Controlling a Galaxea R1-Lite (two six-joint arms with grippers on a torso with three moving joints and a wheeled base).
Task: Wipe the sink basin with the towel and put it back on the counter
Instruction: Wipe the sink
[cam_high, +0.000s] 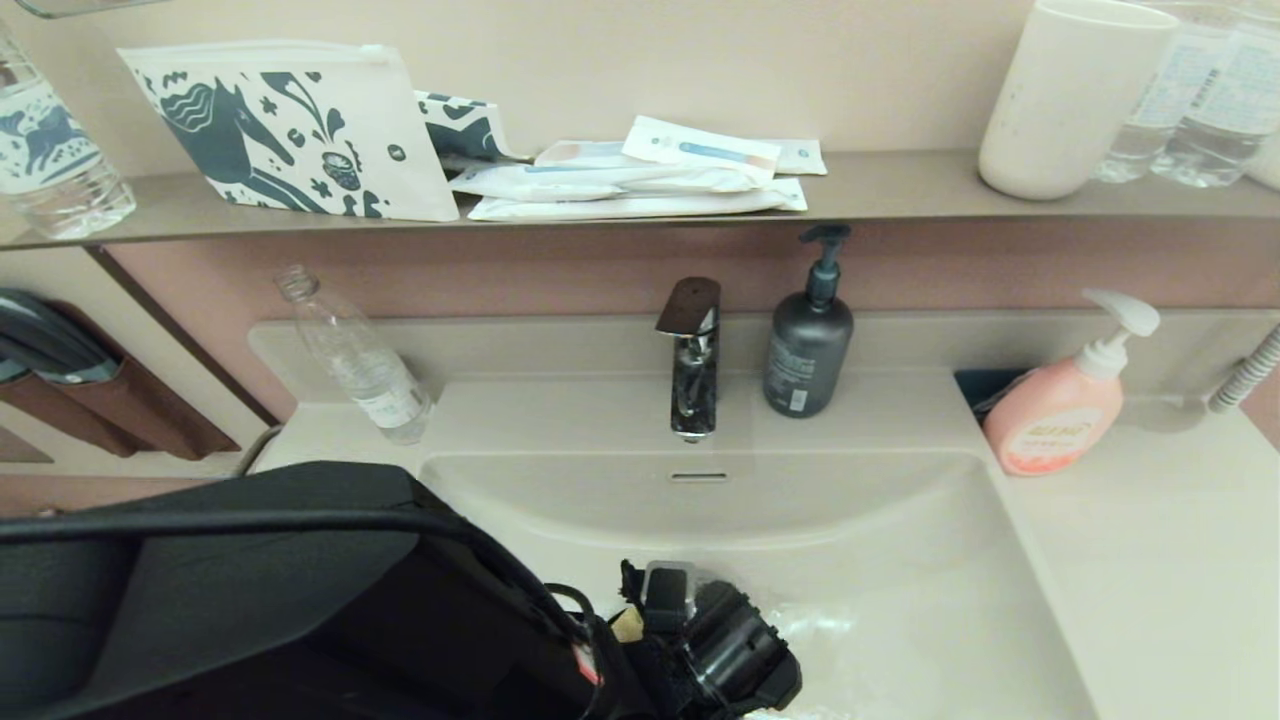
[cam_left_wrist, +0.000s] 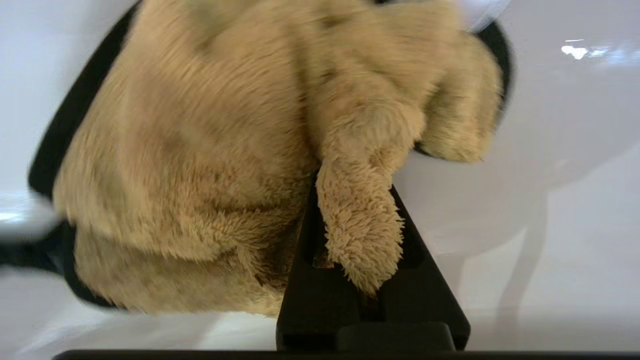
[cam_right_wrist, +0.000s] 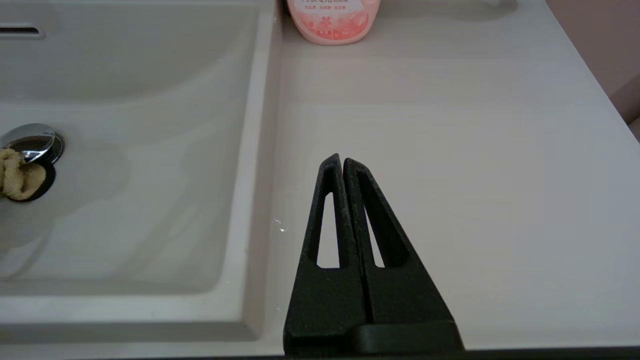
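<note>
The mustard-yellow fluffy towel with black trim fills the left wrist view, bunched against the glossy off-white sink basin. My left gripper is shut on a fold of it, and a tuft hangs over the fingers. In the head view my left arm reaches down into the sink basin, hiding most of the towel. The right wrist view shows a corner of the towel beside the chrome drain plug. My right gripper is shut and empty above the counter, right of the basin.
A chrome faucet stands behind the basin with a dark pump bottle beside it. A pink soap bottle sits on the right counter and a clear plastic bottle leans at back left. The wall shelf holds pouches, a cup and bottles.
</note>
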